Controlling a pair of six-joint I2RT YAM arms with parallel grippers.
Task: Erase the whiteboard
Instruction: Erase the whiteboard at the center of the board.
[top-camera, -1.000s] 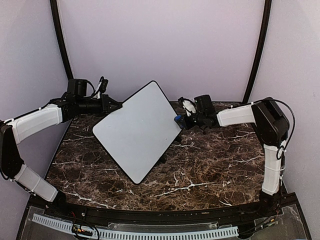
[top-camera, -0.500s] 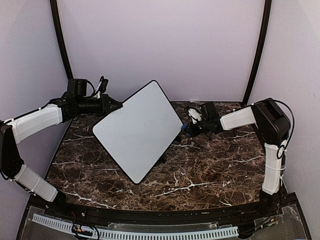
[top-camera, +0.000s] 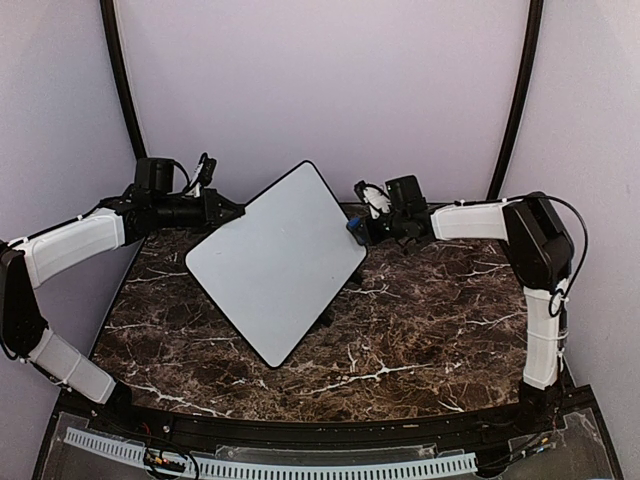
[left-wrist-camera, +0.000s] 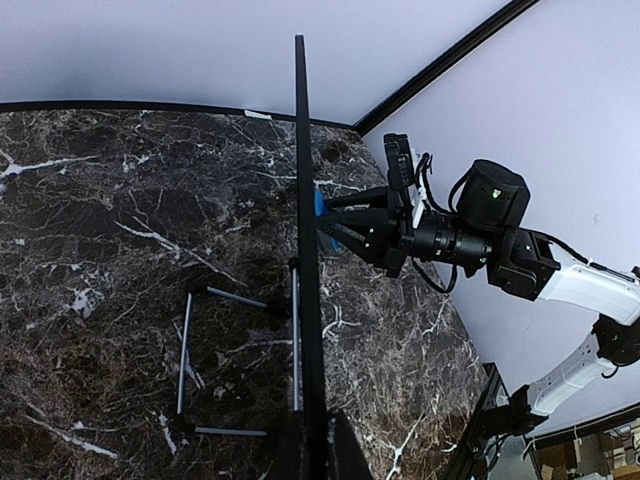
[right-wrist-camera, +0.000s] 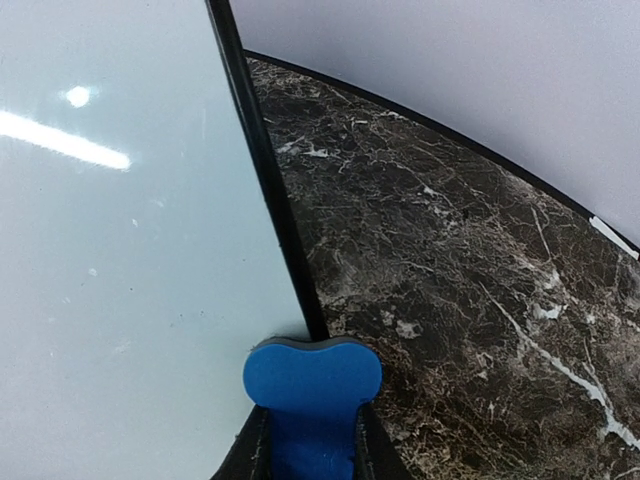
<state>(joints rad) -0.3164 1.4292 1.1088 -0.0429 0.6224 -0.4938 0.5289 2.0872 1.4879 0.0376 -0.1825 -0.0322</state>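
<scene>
Broadly, the dark marble-patterned surface (top-camera: 420, 330) carries one thing that matters: the large white rectangular whiteboard with its thin black rim (top-camera: 275, 262). It stands tilted left of centre, one corner raised toward the back wall and the opposite corner low toward me. My left fingers (top-camera: 230, 210) are clenched on its upper left edge, steadying it. My right fingers (top-camera: 365, 228) are clamped around the small blue foam eraser (right-wrist-camera: 312, 385), which sits at the board's right rim, touching or just beside it.

As far as I can judge, the wiping is nearly or wholly finished. I see no handwriting on the face from above. All that seems left is a last check and letting go.

My right wrist camera adds what the overhead view cannot: faint pale specks and bright light reflections on the face, too small to call ink. My left wrist camera sees the board edge-on, with a thin wire stand (left-wrist-camera: 215, 345) behind it, which the overhead view mostly hides.
</scene>
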